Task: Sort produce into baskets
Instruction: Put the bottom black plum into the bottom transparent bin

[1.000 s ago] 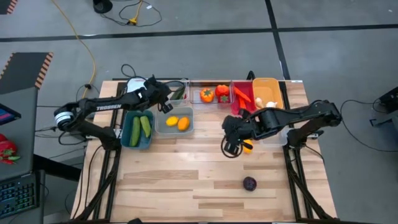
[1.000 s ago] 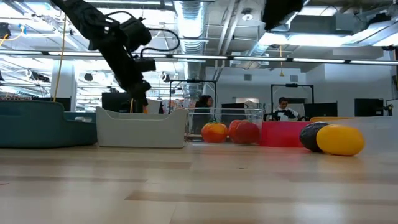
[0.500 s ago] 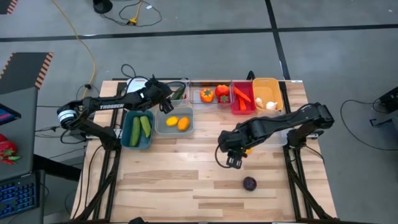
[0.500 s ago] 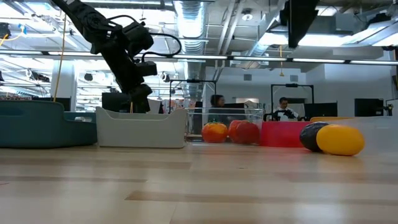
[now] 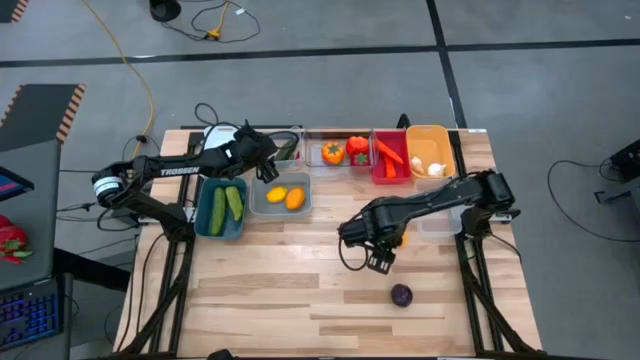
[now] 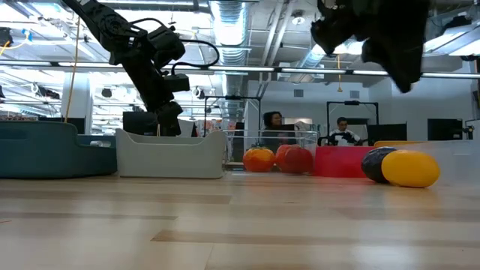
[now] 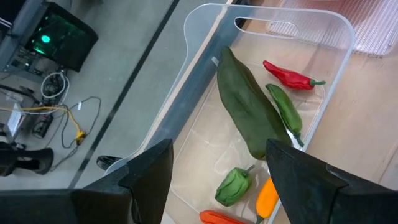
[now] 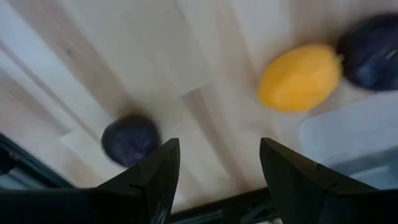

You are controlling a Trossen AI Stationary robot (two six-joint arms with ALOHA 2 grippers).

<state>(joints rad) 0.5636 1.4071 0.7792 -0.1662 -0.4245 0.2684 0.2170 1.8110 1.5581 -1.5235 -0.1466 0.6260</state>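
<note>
My right gripper (image 5: 377,261) hangs open and empty over the bare table, also in its wrist view (image 8: 227,180). A purple ball (image 5: 401,295) (image 8: 130,140) lies on the table just nearer than it. A yellow lemon (image 8: 300,76) (image 6: 410,168) and a second purple ball (image 8: 373,50) lie on the table by a pale tub (image 8: 354,134). My left gripper (image 5: 267,169) (image 7: 217,186) is open above a clear tub (image 7: 205,25) holding a dark green vegetable (image 7: 245,112), a red chilli (image 7: 291,77) and green peppers (image 7: 235,184).
Along the far edge stand the teal tub with cucumbers (image 5: 221,208), the grey-blue tub with lemons (image 5: 283,196), a clear tub with orange and red peppers (image 5: 338,151), the red tub with carrots (image 5: 388,158) and the orange tub with garlic (image 5: 431,152). People sit in the room beyond.
My right gripper has gone toward the table's near edge, away from the lemon and toward the near purple ball, staying open. The lemon and both purple balls have stayed where they lay.
</note>
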